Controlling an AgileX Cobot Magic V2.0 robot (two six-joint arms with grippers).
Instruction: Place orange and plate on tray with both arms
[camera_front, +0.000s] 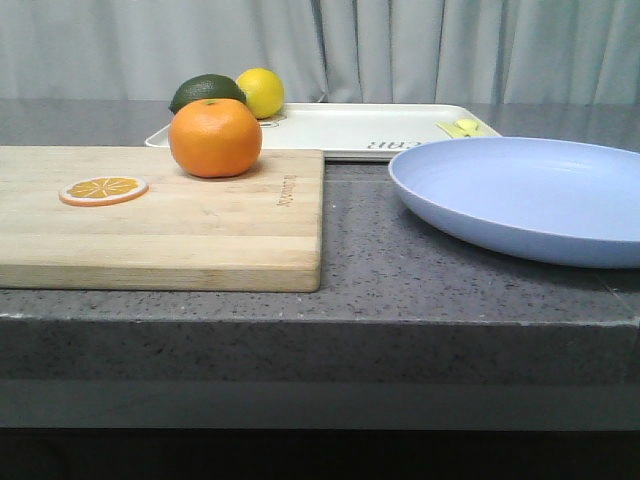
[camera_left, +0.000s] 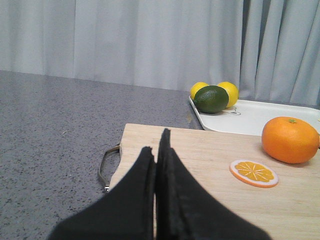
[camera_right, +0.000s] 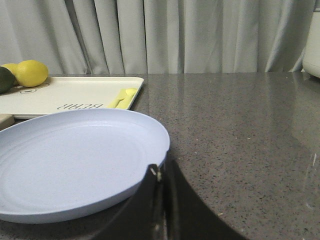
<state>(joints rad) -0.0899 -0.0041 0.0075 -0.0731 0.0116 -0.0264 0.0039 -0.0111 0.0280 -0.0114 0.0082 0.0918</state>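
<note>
The orange (camera_front: 215, 137) sits at the far edge of a wooden cutting board, just in front of the cream tray (camera_front: 350, 130). It also shows in the left wrist view (camera_left: 290, 140). The lavender-blue plate (camera_front: 530, 195) lies on the counter at the right, in front of the tray. My left gripper (camera_left: 156, 141) is shut and empty over the board's handle end, well away from the orange. My right gripper (camera_right: 161, 167) is shut, right beside the plate's rim (camera_right: 150, 150). Neither gripper shows in the front view.
The cutting board (camera_front: 180, 220) carries a flat orange slice (camera_front: 103, 189). A lemon (camera_front: 261, 92) and a dark green fruit (camera_front: 206, 91) lie on the tray's left end. The counter's front edge is close below. A grey curtain hangs behind.
</note>
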